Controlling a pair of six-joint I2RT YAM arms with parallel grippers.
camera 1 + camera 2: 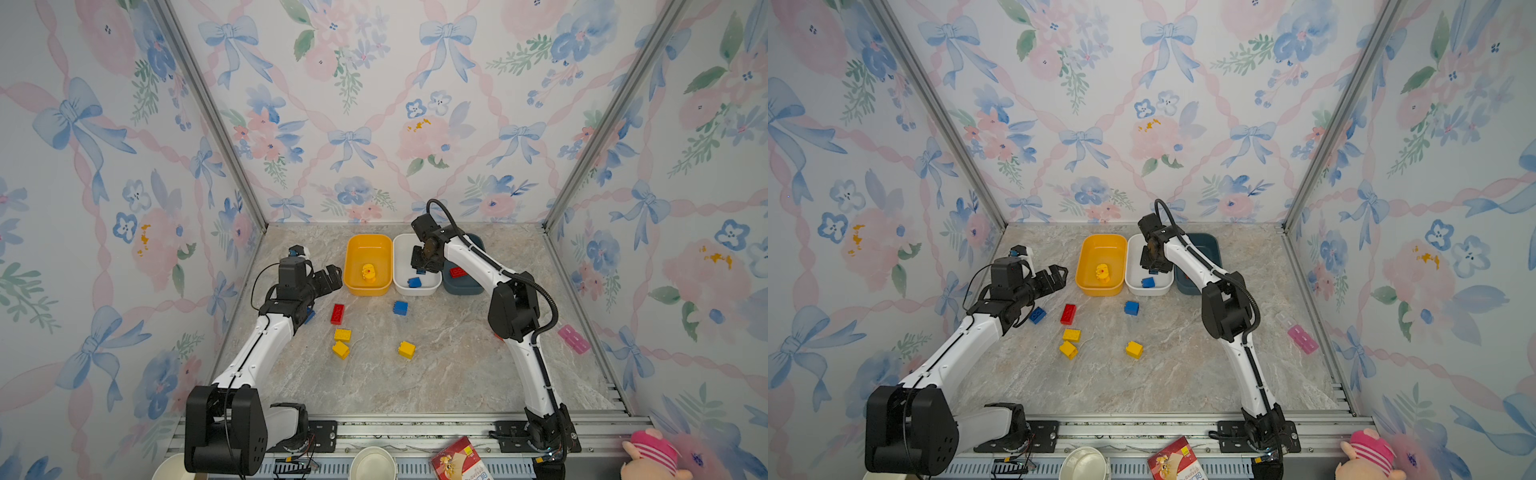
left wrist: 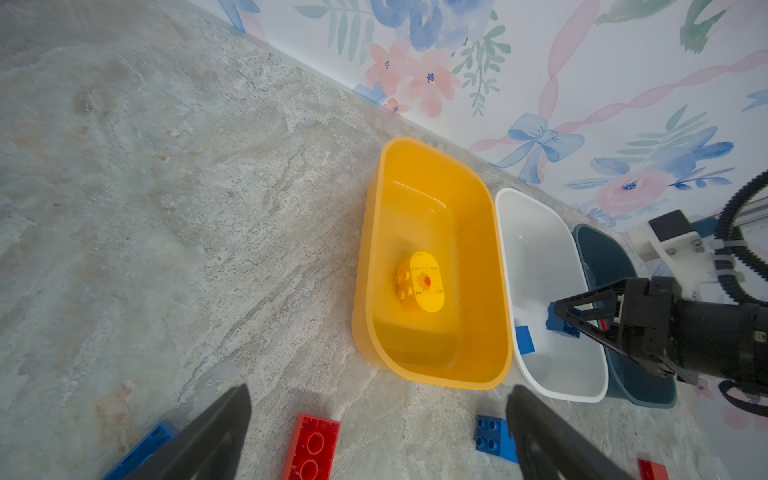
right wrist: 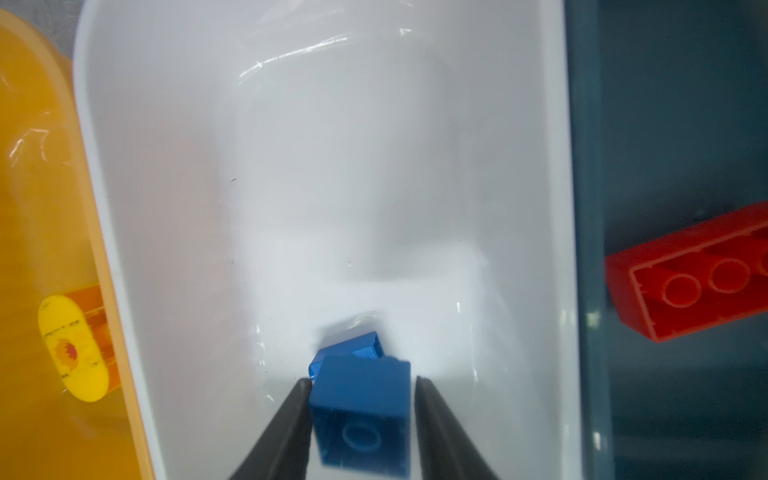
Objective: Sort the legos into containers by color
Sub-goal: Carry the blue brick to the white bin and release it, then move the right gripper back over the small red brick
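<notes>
Three containers stand in a row at the back: yellow tub (image 1: 348, 266), white tub (image 1: 401, 270) and teal tub (image 1: 465, 289). My right gripper (image 3: 362, 380) hangs open inside the white tub; a blurred blue lego (image 3: 361, 411) is loose between its fingers, with a gap on one side, above another blue lego (image 1: 414, 282). A red lego (image 3: 698, 274) lies in the teal tub and a yellow one (image 1: 368, 273) in the yellow tub. My left gripper (image 2: 379, 390) is wide open and empty, raised over the table near a red lego (image 2: 311, 446) and a blue lego (image 2: 490, 436).
Loose on the table are three yellow legos (image 1: 342, 335) (image 1: 340, 350) (image 1: 406, 349) and a blue one (image 1: 1037, 315) beside the left arm. A pink piece (image 1: 573, 338) lies by the right wall. A paper cup (image 1: 372, 463), a red packet (image 1: 457, 459) and a plush toy (image 1: 652, 457) sit at the front rail.
</notes>
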